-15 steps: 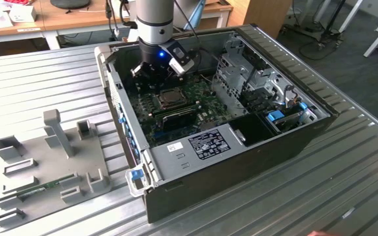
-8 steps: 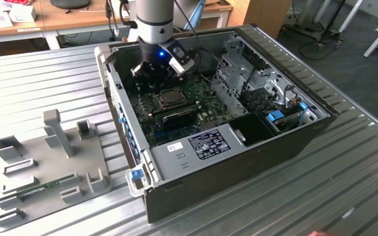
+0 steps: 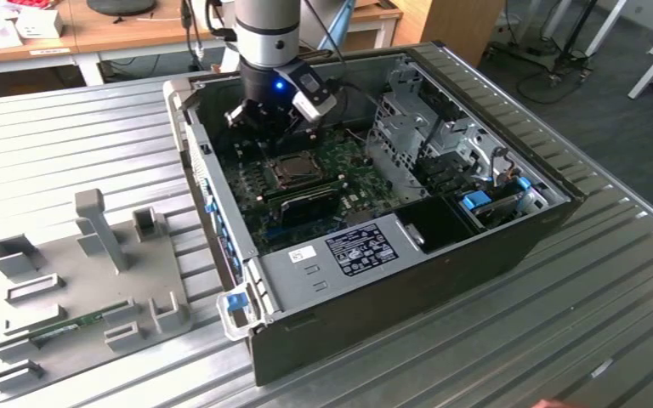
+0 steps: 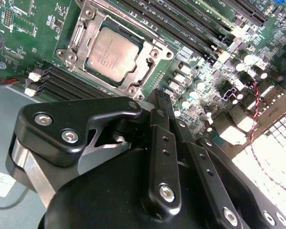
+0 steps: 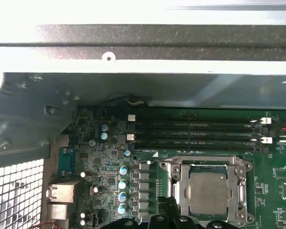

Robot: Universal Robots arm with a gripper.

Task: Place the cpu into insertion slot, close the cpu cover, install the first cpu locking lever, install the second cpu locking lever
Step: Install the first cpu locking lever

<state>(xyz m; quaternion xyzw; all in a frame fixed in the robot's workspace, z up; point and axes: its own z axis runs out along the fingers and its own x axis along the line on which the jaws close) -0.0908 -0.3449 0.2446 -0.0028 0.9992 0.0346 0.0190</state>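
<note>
While the gripper [image 4: 161, 98] is being held close above the green motherboard [image 4: 33, 33], just beside the insertion slot [image 4: 88, 13], its fingers are being shown pressed together in the second wrist view, with nothing pinched between them. Inside the insertion slot the cpu [image 4: 112, 53] is being seen lying flat and square. The cpu cover [image 4: 150, 57] is being seen lowered over the slot, so that the chip's silvery top is showing through the cover's window. Whether the locking levers beside the slot are latched cannot be told. The cpu is being judged light, thin, stiff and fragile, best taken by two opposite edges and never by its underside. The cover is being judged springy sheet metal, best pressed at the edge opposite its hinge. Just beyond the insertion slot, the long black memory slots [image 5: 195, 133] are being seen running side by side, and past them the grey wall of the computer case [image 5: 133, 43] is rising. Well apart from the slot, outside the case, a ribbed metal table [image 3: 65, 144] is being seen carrying the whole assembly.
</note>
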